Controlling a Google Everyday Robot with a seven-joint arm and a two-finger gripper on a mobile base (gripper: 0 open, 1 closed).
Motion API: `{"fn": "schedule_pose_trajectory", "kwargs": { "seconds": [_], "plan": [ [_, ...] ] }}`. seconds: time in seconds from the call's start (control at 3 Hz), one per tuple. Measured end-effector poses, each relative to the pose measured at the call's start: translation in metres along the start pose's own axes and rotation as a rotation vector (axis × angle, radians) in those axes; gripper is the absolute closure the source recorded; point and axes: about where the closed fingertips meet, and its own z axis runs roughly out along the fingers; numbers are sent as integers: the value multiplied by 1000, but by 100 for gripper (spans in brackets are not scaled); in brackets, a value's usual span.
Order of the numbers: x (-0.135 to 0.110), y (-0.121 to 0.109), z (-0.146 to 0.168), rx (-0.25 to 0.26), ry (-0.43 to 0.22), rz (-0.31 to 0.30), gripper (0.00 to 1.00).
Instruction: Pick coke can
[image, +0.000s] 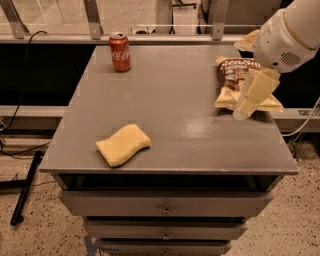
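Note:
The coke can (120, 51) is a small red can with white lettering and a silver top. It stands upright near the far left corner of the grey table (175, 100). My gripper (252, 97) hangs from the white arm at the right side of the table, above the chip bag, far from the can. It holds nothing that I can see.
A brown chip bag (240, 82) lies at the far right of the table, partly behind the gripper. A yellow sponge (123, 145) lies near the front left. Drawers sit under the tabletop. A railing runs behind the table.

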Motion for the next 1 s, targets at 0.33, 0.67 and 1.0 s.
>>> {"fn": "schedule_pose_trajectory", "kwargs": {
  "seconds": [0.33,0.67,1.0],
  "plan": [
    [-29,-27,27,13,-128,-33,0],
    [-63,-52,53,41,-266,-16,0],
    [-92,-75,67,84,-333,40,0]
  ]
}}
